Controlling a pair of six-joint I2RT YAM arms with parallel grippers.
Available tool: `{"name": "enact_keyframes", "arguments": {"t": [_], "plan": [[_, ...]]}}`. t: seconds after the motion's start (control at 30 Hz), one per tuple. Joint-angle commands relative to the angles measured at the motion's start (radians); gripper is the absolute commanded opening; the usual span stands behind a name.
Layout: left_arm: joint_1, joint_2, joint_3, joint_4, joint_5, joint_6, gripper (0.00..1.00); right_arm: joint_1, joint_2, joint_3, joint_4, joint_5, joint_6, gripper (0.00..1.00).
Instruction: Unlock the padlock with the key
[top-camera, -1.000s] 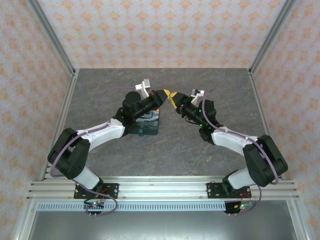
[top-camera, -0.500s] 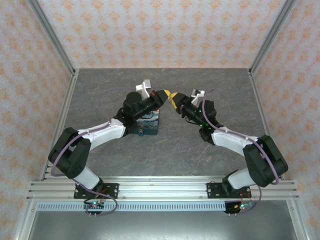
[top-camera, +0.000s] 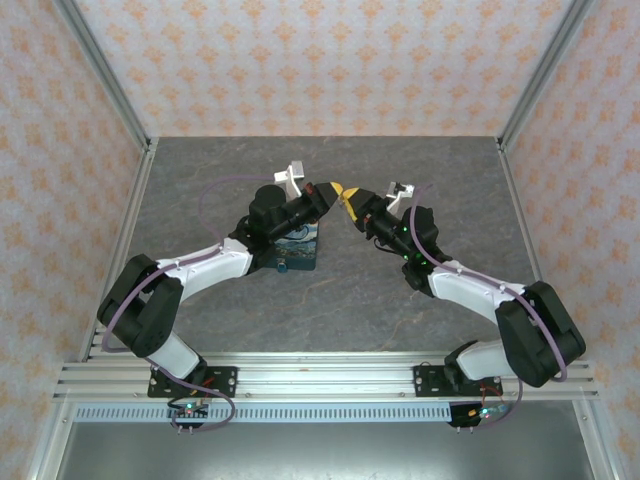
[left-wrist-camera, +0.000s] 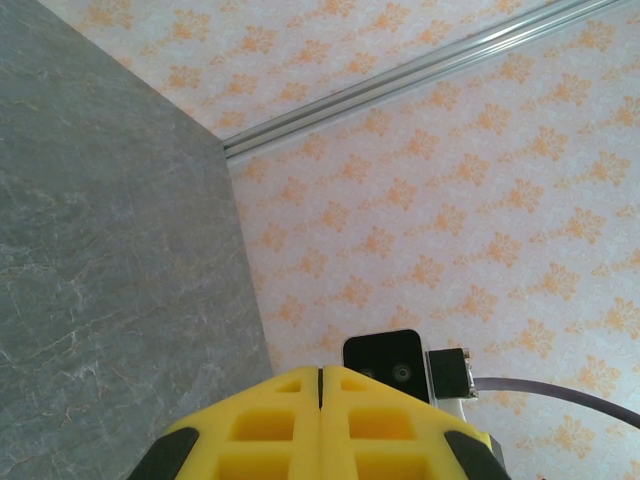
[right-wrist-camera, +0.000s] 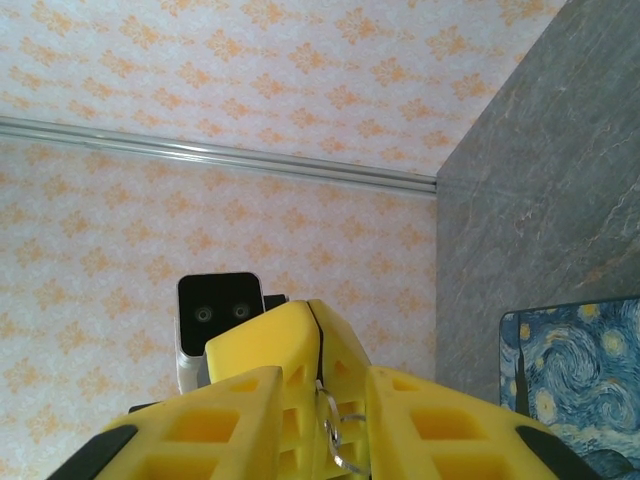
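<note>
The padlock (top-camera: 297, 246), with its blue-and-yellow swirl face up, lies on the grey table under my left forearm; its corner shows in the right wrist view as the padlock (right-wrist-camera: 578, 378). My left gripper (top-camera: 327, 189) is raised above the table with its jaws pressed together, seen as the left gripper (left-wrist-camera: 321, 373). A thin metal key ring (right-wrist-camera: 335, 437) hangs from its seam; the key's blade and teal head are hidden between the pads. My right gripper (top-camera: 347, 197) meets it tip to tip. The right gripper (right-wrist-camera: 322, 385) is open, one finger on each side of the left fingertips.
The grey stone-patterned table (top-camera: 400, 290) is boxed in by orange-patterned walls with aluminium corner posts (top-camera: 105, 75). Both forearms cross the middle of the table. An aluminium rail (top-camera: 320, 375) runs along the near edge by the arm bases.
The right arm has drawn back a little, bringing its open fingers slightly farther from the left fingertips. The left arm and the padlock have hardly moved.
</note>
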Motion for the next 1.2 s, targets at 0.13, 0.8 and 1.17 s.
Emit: {"name": "enact_keyframes", "arguments": {"t": [0.13,0.8,1.17], "plan": [[-0.002,0.014,0.018,0.000,-0.022,0.010,0.00,0.005,0.002,0.013,0.046,-0.025,-0.002,0.26],[-0.012,0.021,0.020,-0.011,-0.036,-0.003,0.00,-0.005,0.090,0.026,0.160,-0.039,0.079,0.00],[0.013,-0.060,0.043,-0.223,-0.101,0.025,0.68,-0.014,0.007,-0.016,0.020,-0.044,-0.014,0.00]]}}
